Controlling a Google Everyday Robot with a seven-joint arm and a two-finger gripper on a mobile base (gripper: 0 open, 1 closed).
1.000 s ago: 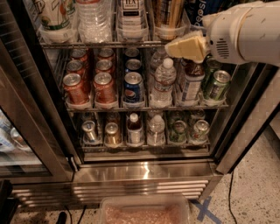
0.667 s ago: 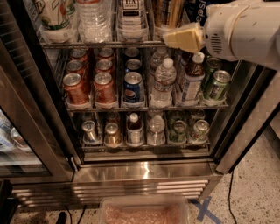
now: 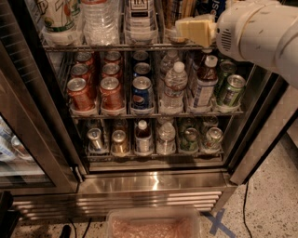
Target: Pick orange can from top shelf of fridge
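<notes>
Fridge: you are looking into it with the interior in plain view; steel sill and louvred base run along the bottom, and a dark frame post stands on each side.
Arm: white housing comes in from the upper right and covers the right end of the top level.
Floor bin: clear plastic tub on the speckled floor just in front of the fridge base, with a blue tape cross to its right.
Top shelf: wire rack across the top of the view. Left to right it carries a white printed cup, a clear water bottle, a dark-labelled container, then the orange can.
Middle shelf: red cans in two columns at left, a blue Pepsi can, water bottles, a white-capped bottle, green cans at right.
Bottom shelf: short cans and small bottles in one row.
Gripper: cream-coloured, pointing left at top-shelf height, directly in front of the lower part of the orange can.
Grip state: it is released, not clamped; you cannot tell from this view whether it touches the can.
Orange can: upright on the top shelf, right of centre; only its orange-gold upper body shows above the gripper.
</notes>
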